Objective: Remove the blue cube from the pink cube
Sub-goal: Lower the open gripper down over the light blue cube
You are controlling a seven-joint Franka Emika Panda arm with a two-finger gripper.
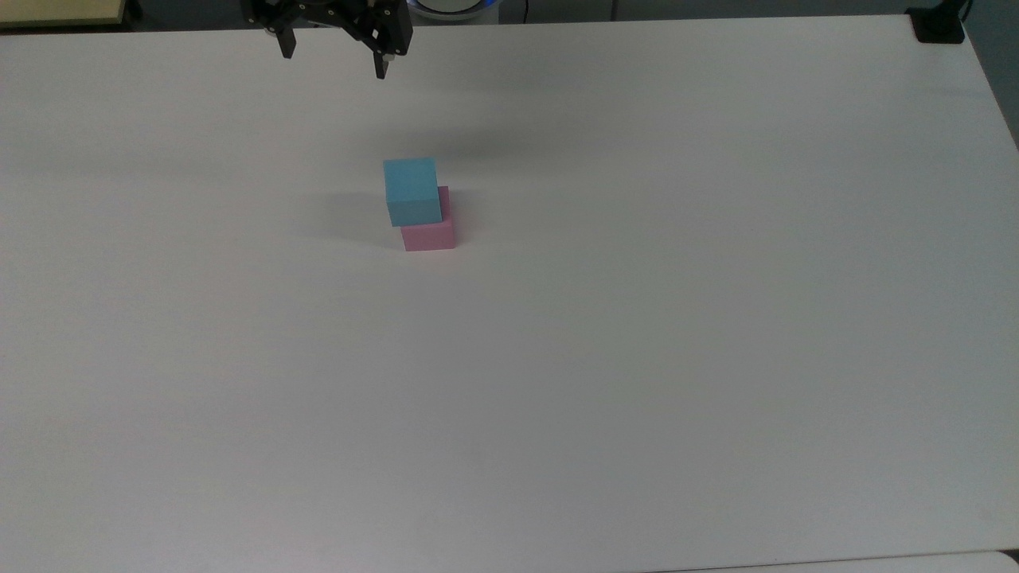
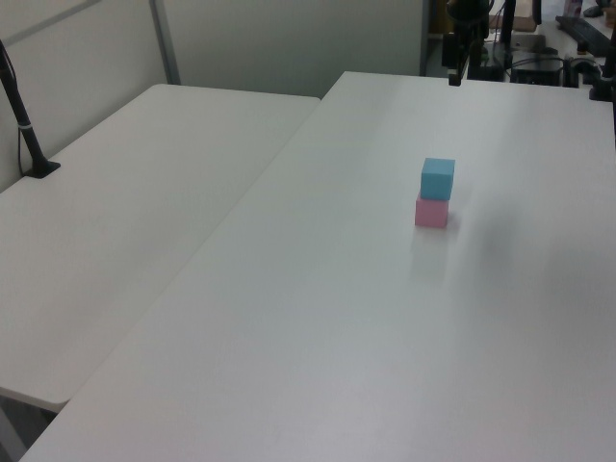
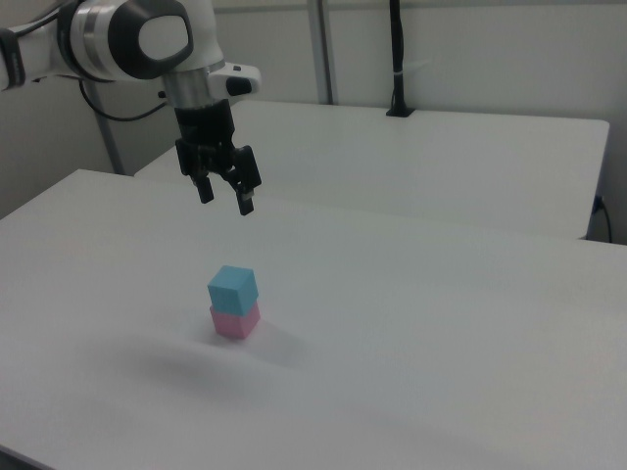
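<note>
plain white matte table (image 1: 637,358); small sky-blue matte cube (image 1: 411,191) stacked on small pastel pink matte cube (image 1: 430,231); black two-finger gripper (image 3: 225,196) above, fingers apart, holding nothing.

- A large white matte table (image 1: 637,358) takes most of the room in each view.
- A second white table (image 2: 125,221) stands just beside it, edge against edge.
- A black pole with a flat base (image 2: 29,135) stands on this second table.
- Plain pale wall panels (image 2: 289,43) with a grey metal post (image 2: 166,43) are behind.
</note>
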